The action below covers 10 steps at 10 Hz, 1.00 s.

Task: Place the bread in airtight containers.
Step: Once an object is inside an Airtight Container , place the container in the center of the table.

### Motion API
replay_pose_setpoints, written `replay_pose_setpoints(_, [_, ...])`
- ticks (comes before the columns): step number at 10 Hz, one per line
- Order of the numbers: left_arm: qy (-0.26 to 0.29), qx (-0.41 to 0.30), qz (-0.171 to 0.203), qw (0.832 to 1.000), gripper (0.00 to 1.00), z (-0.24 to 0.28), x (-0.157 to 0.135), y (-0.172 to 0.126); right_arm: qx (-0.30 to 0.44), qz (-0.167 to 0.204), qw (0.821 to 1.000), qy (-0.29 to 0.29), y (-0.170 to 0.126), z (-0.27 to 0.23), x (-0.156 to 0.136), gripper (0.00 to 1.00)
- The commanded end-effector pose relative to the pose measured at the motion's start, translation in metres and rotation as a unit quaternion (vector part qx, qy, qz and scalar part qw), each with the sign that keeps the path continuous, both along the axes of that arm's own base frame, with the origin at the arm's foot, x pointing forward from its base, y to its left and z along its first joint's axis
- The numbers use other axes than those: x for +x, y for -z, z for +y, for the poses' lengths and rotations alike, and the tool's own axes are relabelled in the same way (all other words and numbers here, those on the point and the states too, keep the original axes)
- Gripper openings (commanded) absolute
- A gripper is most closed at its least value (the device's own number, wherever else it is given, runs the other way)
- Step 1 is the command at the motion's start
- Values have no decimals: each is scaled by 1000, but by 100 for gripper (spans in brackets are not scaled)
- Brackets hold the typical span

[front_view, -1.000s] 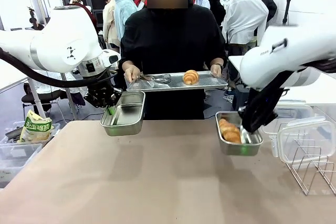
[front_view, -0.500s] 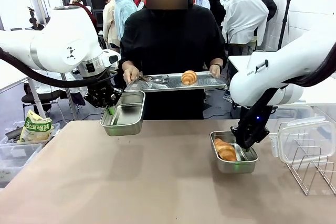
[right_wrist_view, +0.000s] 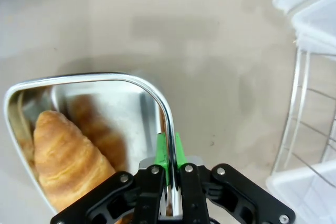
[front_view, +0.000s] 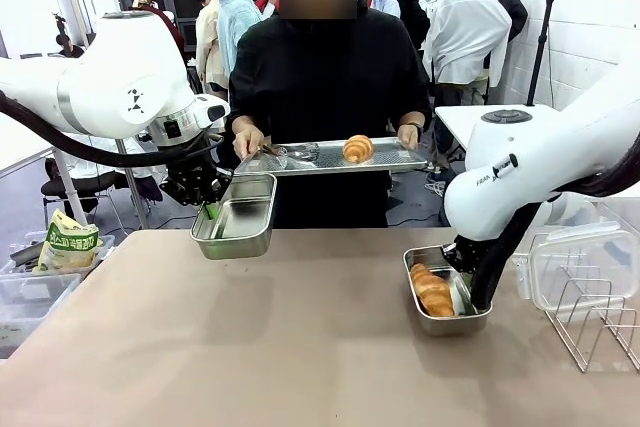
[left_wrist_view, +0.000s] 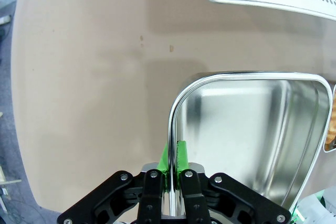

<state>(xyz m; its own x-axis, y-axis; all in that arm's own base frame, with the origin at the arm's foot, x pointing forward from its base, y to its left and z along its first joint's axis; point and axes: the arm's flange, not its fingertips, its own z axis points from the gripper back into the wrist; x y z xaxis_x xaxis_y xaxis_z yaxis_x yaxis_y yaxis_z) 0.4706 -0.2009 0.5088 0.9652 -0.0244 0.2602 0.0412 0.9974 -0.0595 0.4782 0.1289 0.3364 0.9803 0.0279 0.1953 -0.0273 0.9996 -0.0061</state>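
Boxes gripped by the rim, one roll yet to pack

At the left, the left end effector (front_view: 207, 209) is clenched on the near rim of an empty container (front_view: 238, 215), with the steel wall pinched between its green pads (left_wrist_view: 181, 153). It holds the box clear of the bench (front_view: 300, 357) and just under the edge of the perforated tray (front_view: 400, 159), seemingly to offer a short drop for whatever comes off the tray.

In the middle, a person across the bench holds that tray level with both hands. A loose roll (front_view: 357, 149) lies on it, with tongs (front_view: 290, 154) beside it near the person's hand (front_view: 250, 139).

Further right, the right end effector (right_wrist_view: 169, 150) is clamped the same way on the rim of the second container (front_view: 447, 322). This box is low at the bench, whether fully resting I cannot tell, with packed bread (front_view: 433, 292) inside. It sits near the clear lids (front_view: 580, 267) and wire rack (front_view: 600, 332), probably ready for lidding.
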Motion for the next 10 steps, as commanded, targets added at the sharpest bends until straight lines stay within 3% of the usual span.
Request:
replay_pose_setpoints(1, [0, -2, -3, 1000, 0, 1, 0, -4, -1, -4, 999, 36, 8, 4, 2, 0])
replay_pose_setpoints(5, [0, -2, -3, 1000, 0, 1, 0, -4, 13, 29, 998, 49, 10, 2, 2, 3])
replay_pose_setpoints(10, [0, -2, -3, 1000, 0, 1, 0, -4, 21, 39, 998, 47, 11, 0, 3, 100])
